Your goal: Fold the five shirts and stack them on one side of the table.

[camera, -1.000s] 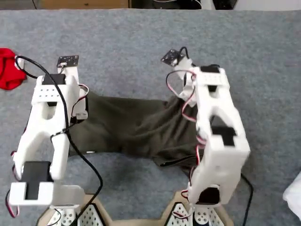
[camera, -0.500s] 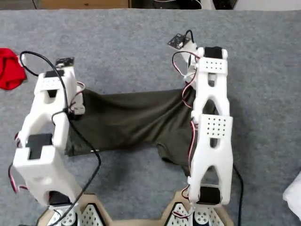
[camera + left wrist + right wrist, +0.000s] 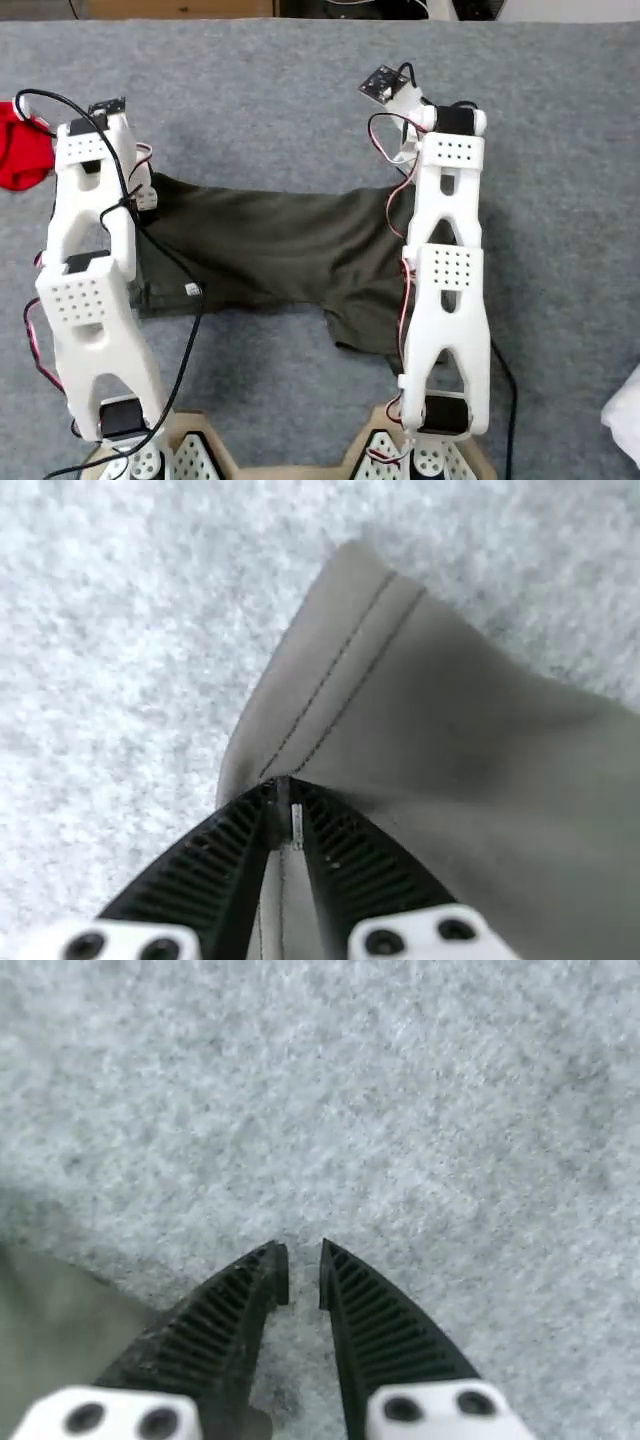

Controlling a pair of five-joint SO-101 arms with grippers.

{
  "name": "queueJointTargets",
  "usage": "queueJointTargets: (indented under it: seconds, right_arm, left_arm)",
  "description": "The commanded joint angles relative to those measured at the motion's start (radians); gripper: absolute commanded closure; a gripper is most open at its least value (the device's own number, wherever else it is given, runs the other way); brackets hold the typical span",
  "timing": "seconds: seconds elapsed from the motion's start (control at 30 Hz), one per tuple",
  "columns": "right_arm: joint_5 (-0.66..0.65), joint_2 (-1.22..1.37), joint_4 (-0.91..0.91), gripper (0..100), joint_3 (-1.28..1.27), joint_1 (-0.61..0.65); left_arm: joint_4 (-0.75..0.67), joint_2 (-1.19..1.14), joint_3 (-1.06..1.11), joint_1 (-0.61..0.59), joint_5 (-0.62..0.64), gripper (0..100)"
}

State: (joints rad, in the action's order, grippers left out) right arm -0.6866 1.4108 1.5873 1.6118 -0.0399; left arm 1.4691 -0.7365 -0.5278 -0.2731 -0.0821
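A dark olive shirt (image 3: 270,250) lies spread across the grey table between my two arms. My left gripper (image 3: 285,815) is shut on a stitched hem corner of the shirt (image 3: 450,750); in the high view that corner sits beside the left gripper (image 3: 143,195) at the shirt's far left. My right gripper (image 3: 304,1270) hovers over bare carpet, its fingers slightly open with nothing between them. An edge of the shirt (image 3: 50,1310) lies just beside it. From above, the right gripper (image 3: 400,185) is at the shirt's far right corner.
A red garment (image 3: 20,145) lies bunched at the left edge of the table. Something white (image 3: 625,410) pokes in at the right edge. Bare grey carpet (image 3: 250,100) stretches beyond the shirt toward the far side.
Both arms have stretched out toward the far side of the table. The left one swung outward with its corner, and the shirt now lies flatter and wider.
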Motion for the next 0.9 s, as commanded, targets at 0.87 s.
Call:
queueJointTargets:
  seconds: [0.87]
  right_arm:
    - [0.023, -0.728, 0.201, 96.7, -0.375, -0.022]
  left_arm:
    - [0.273, 0.526, 0.058, 0.157, -0.137, 98]
